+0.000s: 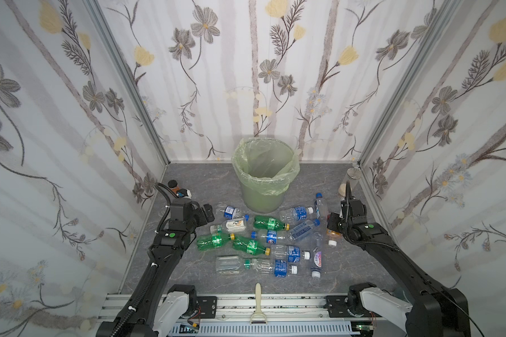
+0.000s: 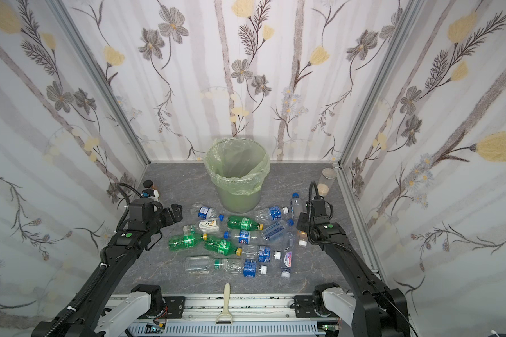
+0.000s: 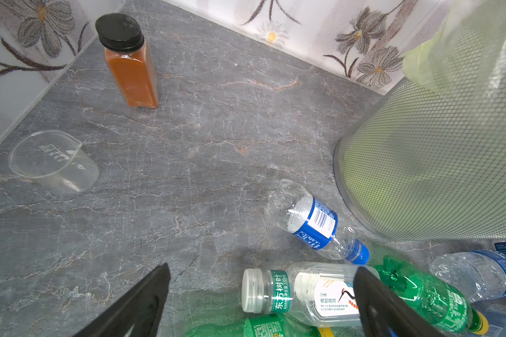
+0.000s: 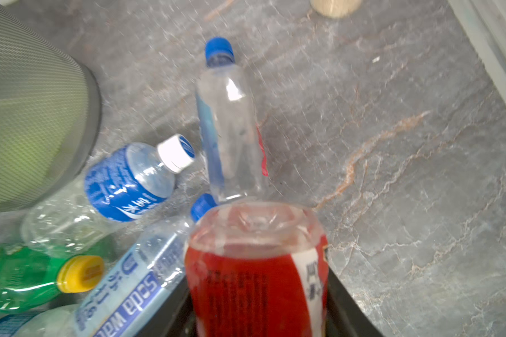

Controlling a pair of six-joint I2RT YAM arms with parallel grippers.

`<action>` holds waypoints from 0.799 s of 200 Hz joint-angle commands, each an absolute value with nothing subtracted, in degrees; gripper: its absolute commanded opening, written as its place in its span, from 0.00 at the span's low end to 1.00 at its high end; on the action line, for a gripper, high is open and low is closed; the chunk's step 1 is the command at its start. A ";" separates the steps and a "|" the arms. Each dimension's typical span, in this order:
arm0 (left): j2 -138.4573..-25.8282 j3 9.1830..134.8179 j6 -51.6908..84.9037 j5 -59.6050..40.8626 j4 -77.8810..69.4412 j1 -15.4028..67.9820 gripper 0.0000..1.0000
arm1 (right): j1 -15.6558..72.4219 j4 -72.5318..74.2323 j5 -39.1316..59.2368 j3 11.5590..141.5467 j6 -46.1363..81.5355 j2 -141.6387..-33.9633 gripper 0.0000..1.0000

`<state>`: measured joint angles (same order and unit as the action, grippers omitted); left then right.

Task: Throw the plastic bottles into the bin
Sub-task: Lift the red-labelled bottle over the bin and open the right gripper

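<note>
three green bottles [image 1: 270, 223], one red bottle [image 4: 257, 277]

Grey marbled tabletop [image 1: 184, 265]: bin [image 1: 260, 200] stands upright near the far edge, centre; plastic bottles [image 1: 270, 223] lie scattered before it; brown jar [image 3: 132, 67] at far-left corner, clear cylinder [image 2: 325, 181] far-right.

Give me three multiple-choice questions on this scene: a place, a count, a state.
1. The round grey-green mesh bin with a pale green bag stands: A) back, in the middle; B) front left corner; C) on the front rail.
2. Green plastic bottles with yellow caps: A) one; B) three; C) six.
3. The left gripper is: A) shut on a bottle; B) shut on a jar; C) open.
Answers: A, both top views show it mid-back; B, three lie on their sides; C, its fingers stand wide apart.
</note>
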<state>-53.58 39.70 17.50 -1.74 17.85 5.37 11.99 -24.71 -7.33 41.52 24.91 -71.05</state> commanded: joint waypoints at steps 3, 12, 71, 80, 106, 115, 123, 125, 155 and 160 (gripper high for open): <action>-53.11 39.79 17.16 -1.60 17.31 5.30 1.00 | 12.88 -24.37 -2.10 47.57 20.52 -70.51 0.54; -53.01 39.97 17.06 -1.77 17.40 5.30 1.00 | 13.45 -23.34 1.77 50.79 18.73 -71.02 0.54; -54.48 42.42 17.51 -4.99 17.58 5.21 1.00 | 23.35 -11.61 18.17 89.26 16.78 -90.24 0.55; -54.75 42.71 17.74 -6.19 17.55 5.19 1.00 | 24.25 -9.19 17.98 96.11 18.88 -96.31 0.64; -55.11 43.10 17.26 -8.59 18.00 5.19 1.00 | 25.77 -9.46 16.11 114.53 22.23 -109.17 0.86; -55.03 43.53 16.88 -8.77 18.72 5.20 1.00 | 26.17 -10.06 15.75 116.21 22.25 -109.96 0.92; -55.02 44.10 16.62 -8.41 19.58 5.24 1.00 | 26.42 -9.50 15.82 115.33 21.79 -109.07 0.96; -55.02 44.23 16.48 -8.25 19.77 5.20 1.00 | 26.49 -9.25 15.80 114.81 21.57 -108.68 0.96; -55.74 46.78 13.03 -7.73 22.07 5.28 1.00 | 26.37 -5.80 14.92 102.83 18.22 -99.93 0.99; -56.20 47.44 11.97 -7.81 22.50 5.32 1.00 | 26.36 -5.49 14.81 101.14 17.70 -98.68 0.99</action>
<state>-55.18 45.06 16.23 -7.55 20.43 5.28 26.52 -10.13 15.07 107.96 20.40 -104.31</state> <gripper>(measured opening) 0.997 0.986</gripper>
